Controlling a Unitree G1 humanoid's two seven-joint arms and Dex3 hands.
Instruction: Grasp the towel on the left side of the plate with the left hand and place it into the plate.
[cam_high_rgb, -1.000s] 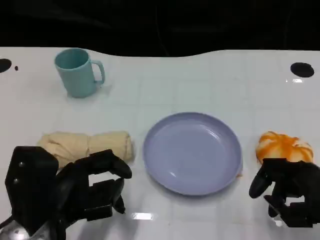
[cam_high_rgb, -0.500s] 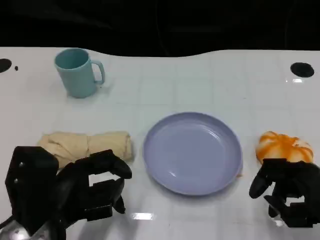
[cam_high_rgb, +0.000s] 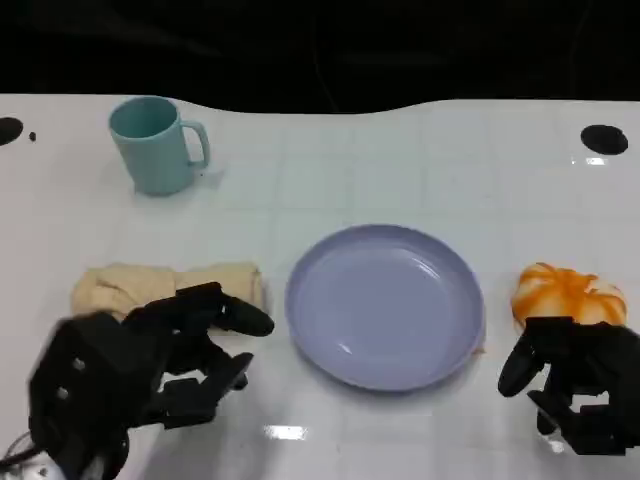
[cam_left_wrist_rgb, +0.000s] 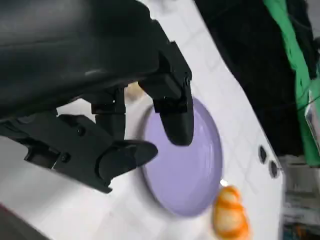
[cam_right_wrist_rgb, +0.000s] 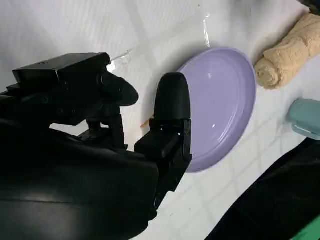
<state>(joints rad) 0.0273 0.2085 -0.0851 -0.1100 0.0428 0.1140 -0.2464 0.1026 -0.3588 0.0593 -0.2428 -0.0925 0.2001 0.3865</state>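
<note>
My left hand (cam_high_rgb: 150, 365) has fingers (cam_high_rgb: 225, 312) spread, holding nothing, tips overlapping the near edge of the rolled towel (cam_high_rgb: 130, 285); whether they touch, I cannot tell. The plate (cam_high_rgb: 385, 305) sits just beyond those fingertips. My right hand (cam_high_rgb: 570, 385) holds nothing, fingers loosely curled apart, just short of the orange item (cam_high_rgb: 565, 292).

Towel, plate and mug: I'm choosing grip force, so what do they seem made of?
Towel: soft beige terry cloth, rolled, matte and fuzzy. Plate: likely smooth lavender plastic or melamine, with glossy highlights. Mug: teal, matte, probably plastic; ceramic is possible.
</note>
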